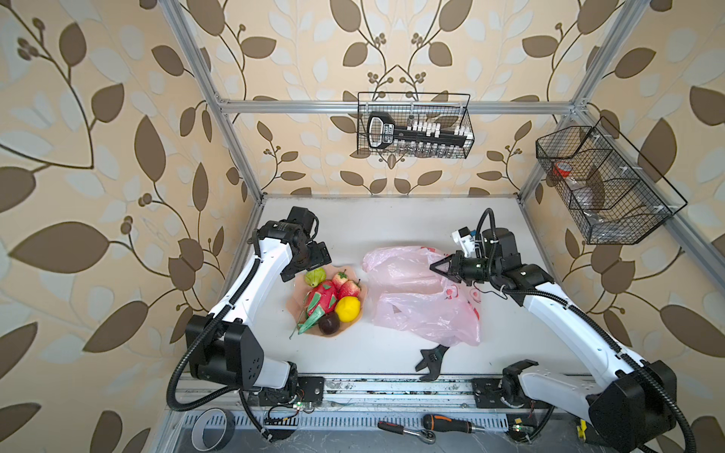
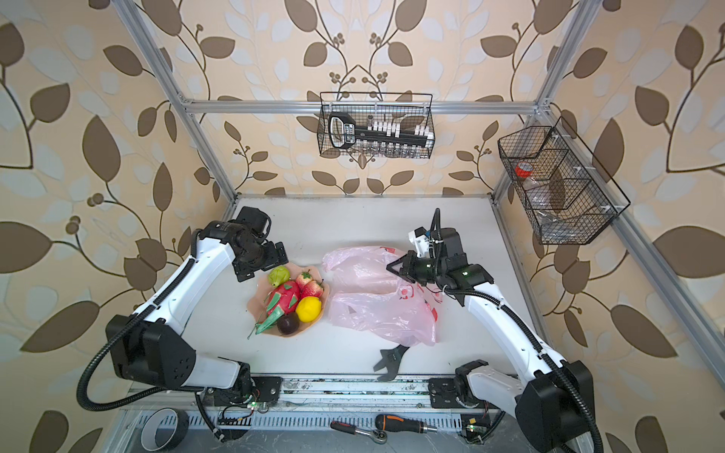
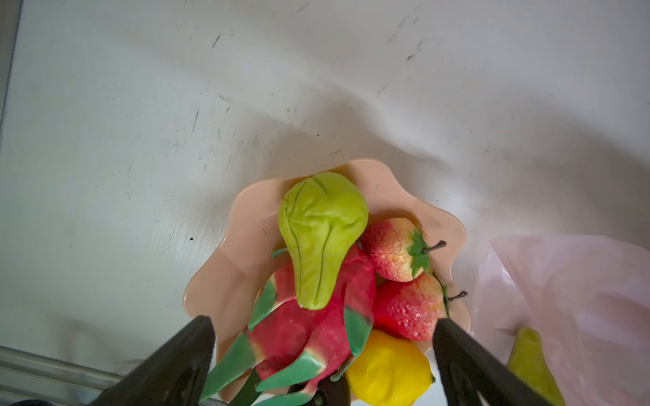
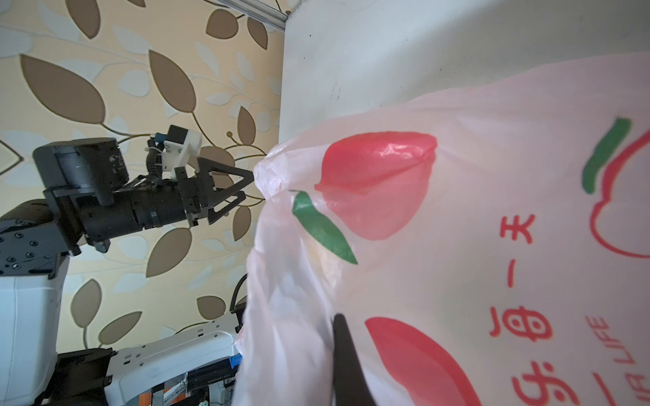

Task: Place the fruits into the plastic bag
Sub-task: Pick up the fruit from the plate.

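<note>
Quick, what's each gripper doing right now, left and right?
Left gripper: open, holding nothing.
Right gripper: shut on the plastic bag.

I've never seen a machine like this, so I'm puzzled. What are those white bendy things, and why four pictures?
Those are two robot arms, each ending in jaws that pinch like tongs. Two pictures look down from two cameras overhead; the other two come from cameras on the arms' wrists. On the white table sits a peach wavy-edged plate piled with toy fruits: a green pear-shaped one, a red-pink dragon fruit with green scales, two red strawberries, a yellow lemon and a dark purple round fruit. Beside it is a thin, crinkly, pale pink plastic bag. The left arm hovers over the plate, jaws open and empty. The right arm has its jaws shut on the bag's edge. The fruits are meant to go in the bag.
</note>
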Controlling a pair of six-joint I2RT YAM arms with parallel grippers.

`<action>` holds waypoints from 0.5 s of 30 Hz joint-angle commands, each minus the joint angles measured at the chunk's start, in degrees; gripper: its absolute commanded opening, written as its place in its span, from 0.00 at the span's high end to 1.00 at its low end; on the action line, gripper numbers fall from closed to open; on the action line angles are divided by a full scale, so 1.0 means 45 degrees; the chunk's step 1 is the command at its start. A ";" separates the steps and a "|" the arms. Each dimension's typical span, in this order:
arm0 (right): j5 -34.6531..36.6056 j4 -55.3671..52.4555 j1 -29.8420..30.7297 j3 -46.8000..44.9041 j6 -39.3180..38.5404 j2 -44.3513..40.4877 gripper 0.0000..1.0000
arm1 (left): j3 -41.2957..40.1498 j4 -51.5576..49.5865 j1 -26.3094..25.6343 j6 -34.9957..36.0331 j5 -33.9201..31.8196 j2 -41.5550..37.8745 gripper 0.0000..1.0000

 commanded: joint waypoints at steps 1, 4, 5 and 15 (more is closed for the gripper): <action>0.0081 -0.0190 -0.0046 0.0439 -0.0194 0.0005 1.00 | -0.0079 0.0432 0.0155 -0.0499 0.0264 0.0664 0.01; 0.0088 -0.0208 -0.0048 0.0453 -0.0257 0.0015 1.00 | -0.0158 0.0704 0.0222 -0.0765 0.0377 0.1272 0.01; 0.0088 -0.0228 -0.0058 0.0451 -0.0269 0.0039 1.00 | -0.0158 0.0717 0.0236 -0.0798 0.0356 0.1433 0.01; 0.0094 -0.0167 -0.0057 0.0451 -0.0262 0.0094 1.00 | -0.0632 0.1247 0.0513 -0.0830 0.0274 0.2586 0.02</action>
